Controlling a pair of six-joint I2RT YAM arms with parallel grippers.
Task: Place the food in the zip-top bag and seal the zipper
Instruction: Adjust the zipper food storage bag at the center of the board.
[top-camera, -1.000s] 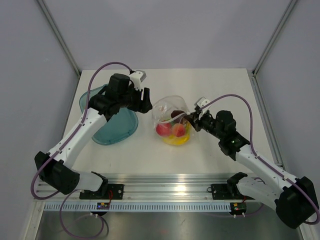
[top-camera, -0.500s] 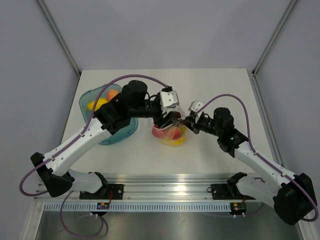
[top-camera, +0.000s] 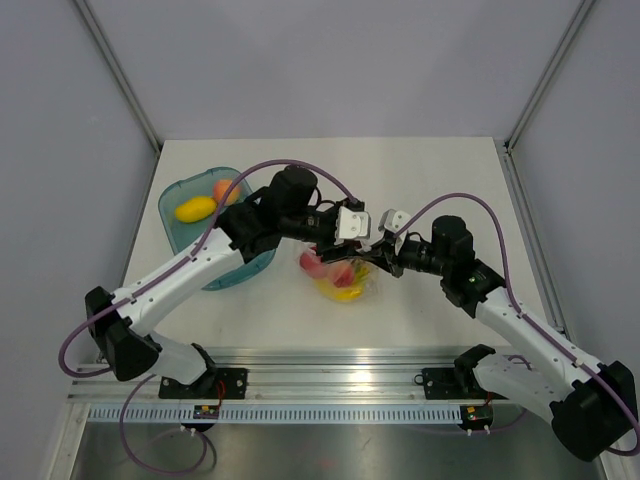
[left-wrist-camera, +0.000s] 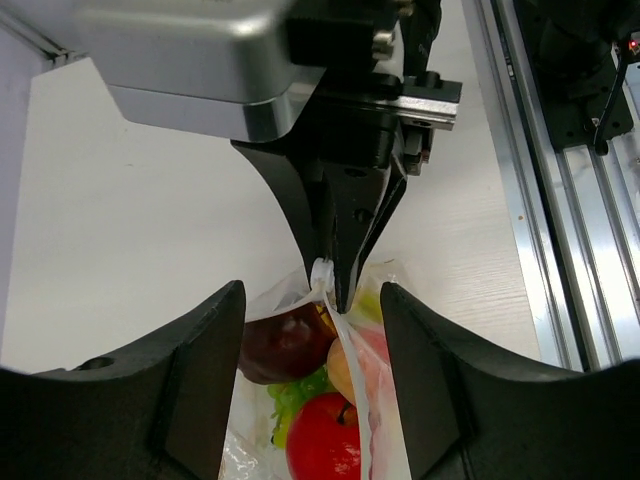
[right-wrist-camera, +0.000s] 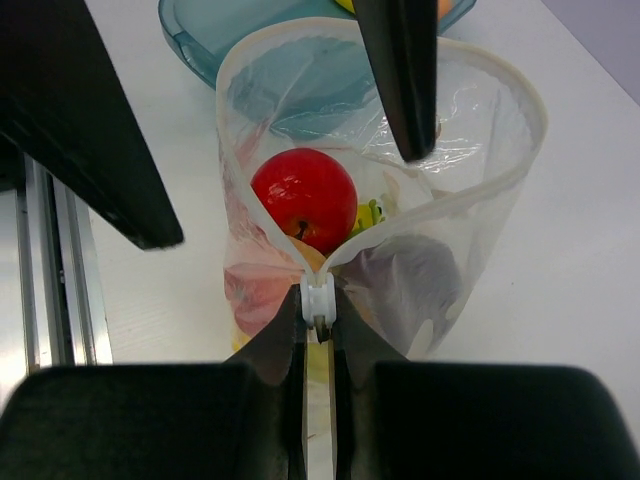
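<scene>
Clear, crinkly bag (right-wrist-camera: 470, 190), mouth gaping, holds a red apple (right-wrist-camera: 303, 195); right gripper (right-wrist-camera: 318, 320) pinches its rim, left gripper (left-wrist-camera: 310, 295) is closing on it too.

No text, label, brand, number or sign can be read in any of the views.
</scene>
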